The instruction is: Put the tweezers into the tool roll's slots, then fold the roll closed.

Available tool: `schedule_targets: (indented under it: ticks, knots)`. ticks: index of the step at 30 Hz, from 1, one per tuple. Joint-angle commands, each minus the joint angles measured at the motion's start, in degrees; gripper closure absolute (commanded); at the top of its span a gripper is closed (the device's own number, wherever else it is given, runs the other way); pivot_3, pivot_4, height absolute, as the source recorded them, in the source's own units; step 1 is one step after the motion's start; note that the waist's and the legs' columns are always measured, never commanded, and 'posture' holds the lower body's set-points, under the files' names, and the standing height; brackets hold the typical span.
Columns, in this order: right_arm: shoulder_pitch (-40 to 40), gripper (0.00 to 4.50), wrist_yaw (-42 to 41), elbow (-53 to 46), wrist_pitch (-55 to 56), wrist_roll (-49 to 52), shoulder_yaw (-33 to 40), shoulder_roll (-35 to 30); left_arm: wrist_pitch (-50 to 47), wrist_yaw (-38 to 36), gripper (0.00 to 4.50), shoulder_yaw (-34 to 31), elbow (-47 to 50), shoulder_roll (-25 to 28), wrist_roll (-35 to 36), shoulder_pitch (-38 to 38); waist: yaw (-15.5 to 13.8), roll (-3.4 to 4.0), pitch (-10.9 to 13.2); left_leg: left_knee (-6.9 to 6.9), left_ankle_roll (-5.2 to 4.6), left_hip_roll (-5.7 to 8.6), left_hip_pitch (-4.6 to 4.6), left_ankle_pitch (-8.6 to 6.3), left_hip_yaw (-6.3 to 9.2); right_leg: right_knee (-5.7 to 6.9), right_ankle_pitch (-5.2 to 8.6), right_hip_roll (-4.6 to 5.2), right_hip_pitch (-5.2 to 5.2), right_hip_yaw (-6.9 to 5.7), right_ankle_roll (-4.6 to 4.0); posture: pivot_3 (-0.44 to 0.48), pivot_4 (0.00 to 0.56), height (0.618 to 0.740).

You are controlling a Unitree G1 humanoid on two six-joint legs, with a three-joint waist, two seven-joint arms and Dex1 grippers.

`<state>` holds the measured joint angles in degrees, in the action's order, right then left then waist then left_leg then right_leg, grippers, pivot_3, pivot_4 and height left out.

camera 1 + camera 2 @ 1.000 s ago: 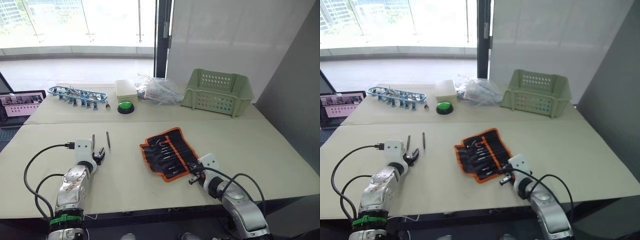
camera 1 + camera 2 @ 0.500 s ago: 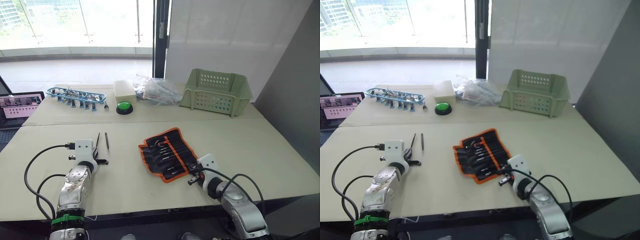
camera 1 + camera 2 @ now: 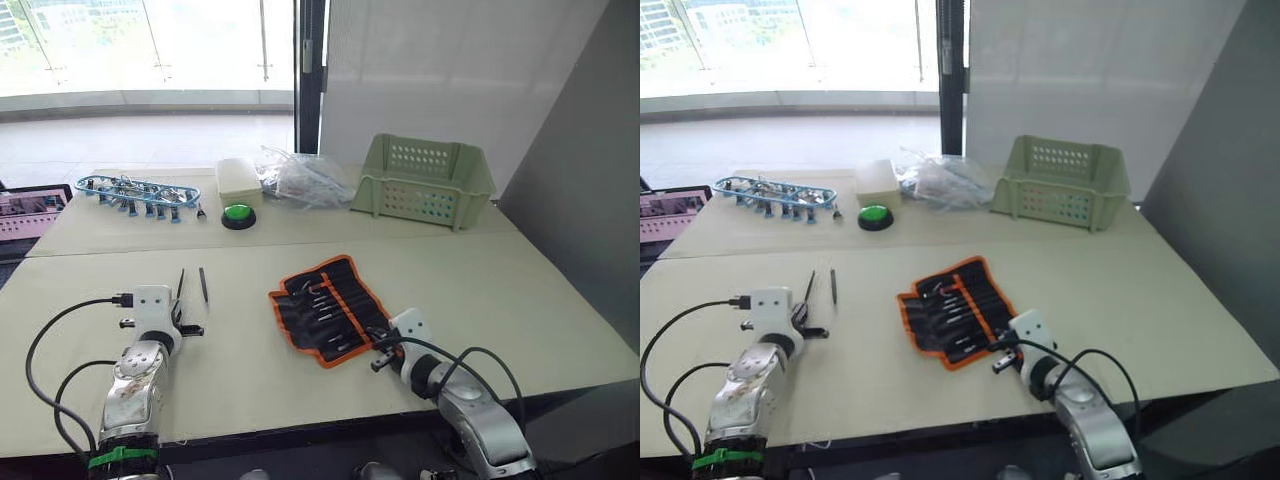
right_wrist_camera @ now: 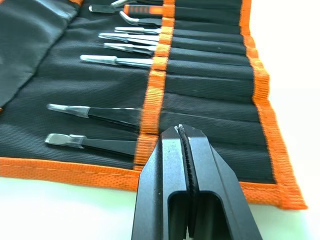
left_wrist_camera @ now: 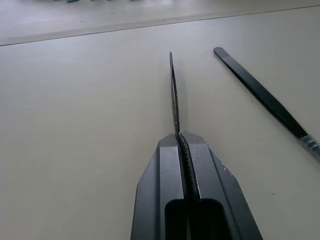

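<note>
The tool roll (image 3: 325,305) lies open and flat on the table, black with orange edging, with several tweezers tucked in its slots (image 4: 115,61). My left gripper (image 5: 180,136) is shut on the end of one thin black tweezers (image 5: 173,95), which points away over the table (image 3: 180,283). Another black tweezers (image 3: 203,283) lies loose just beside it (image 5: 260,95). My right gripper (image 4: 180,129) is shut with nothing in it, hovering at the roll's near orange edge (image 3: 378,358).
Along the back of the table stand a pale green basket (image 3: 420,180), clear plastic bags (image 3: 300,178), a beige box (image 3: 235,178), a green button (image 3: 238,213) and a blue rack of clips (image 3: 130,190). A laptop (image 3: 25,205) sits far left.
The camera has shifted. My left gripper has closed on the tweezers. The right gripper stays at the roll's edge.
</note>
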<state>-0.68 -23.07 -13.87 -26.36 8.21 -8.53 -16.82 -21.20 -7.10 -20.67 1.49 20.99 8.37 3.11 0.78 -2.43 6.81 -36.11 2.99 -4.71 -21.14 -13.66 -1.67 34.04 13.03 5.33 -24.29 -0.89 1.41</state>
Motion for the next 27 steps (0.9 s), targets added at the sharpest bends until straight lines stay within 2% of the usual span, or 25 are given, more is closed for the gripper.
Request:
schedule_targets:
  ticks: [1,7,10,17,25,27]
  knots:
    - [2.64,4.50,1.05,6.11,-5.13,-1.44,-0.04,-1.21,-2.46,-0.20,4.45,-3.01,6.78,1.51,0.69,-4.07,0.04,-0.22,0.02,0.10,0.02,0.00,0.02,-0.01,0.01,0.01,0.00,-0.02,-0.09,0.00,-0.01,0.000,0.150,0.721]
    - [2.10,4.50,0.47,6.64,-5.10,-1.58,-0.21,-1.26,-3.64,-2.13,4.45,-1.62,9.24,1.70,0.78,-8.29,-0.08,-0.28,0.06,0.14,0.15,-0.02,-0.03,-0.09,0.01,-0.03,-0.02,0.02,-0.44,-0.02,-0.09,0.000,0.150,0.721]
    - [1.74,4.50,0.27,6.92,-5.05,-1.58,-0.36,-1.31,-4.04,-1.49,3.64,-2.10,9.48,0.69,1.53,-8.32,-0.08,-0.29,0.07,0.14,0.16,-0.01,-0.05,-0.10,0.00,-0.09,-0.01,0.08,-0.52,-0.02,-0.09,0.000,0.150,0.721]
    - [1.64,4.50,0.26,7.10,-4.95,-1.55,-0.44,-1.27,-3.95,-2.65,1.32,-4.74,9.24,-0.68,4.38,-8.43,-0.09,-0.28,0.08,0.14,0.17,-0.02,-0.06,-0.10,-0.01,-0.09,-0.01,0.08,-0.55,-0.02,-0.09,0.000,0.150,0.721]
    - [1.76,4.50,0.48,6.92,-5.12,-1.54,-0.45,-1.13,-5.91,-7.91,1.32,-4.24,6.66,-0.31,9.86,-6.52,-0.17,-0.28,0.09,0.13,0.17,-0.02,-0.08,-0.10,-0.01,-0.12,-0.01,0.08,-0.59,-0.04,-0.09,0.000,0.150,0.721]
    - [1.86,4.50,0.49,6.79,-5.14,-1.54,-0.48,-1.12,-6.86,-7.87,1.89,-4.46,5.51,-0.17,10.45,-5.16,-0.35,-0.24,0.12,0.14,0.17,-0.01,-0.08,-0.10,-0.01,-0.12,-0.01,0.09,-0.59,-0.04,-0.09,0.000,0.150,0.721]
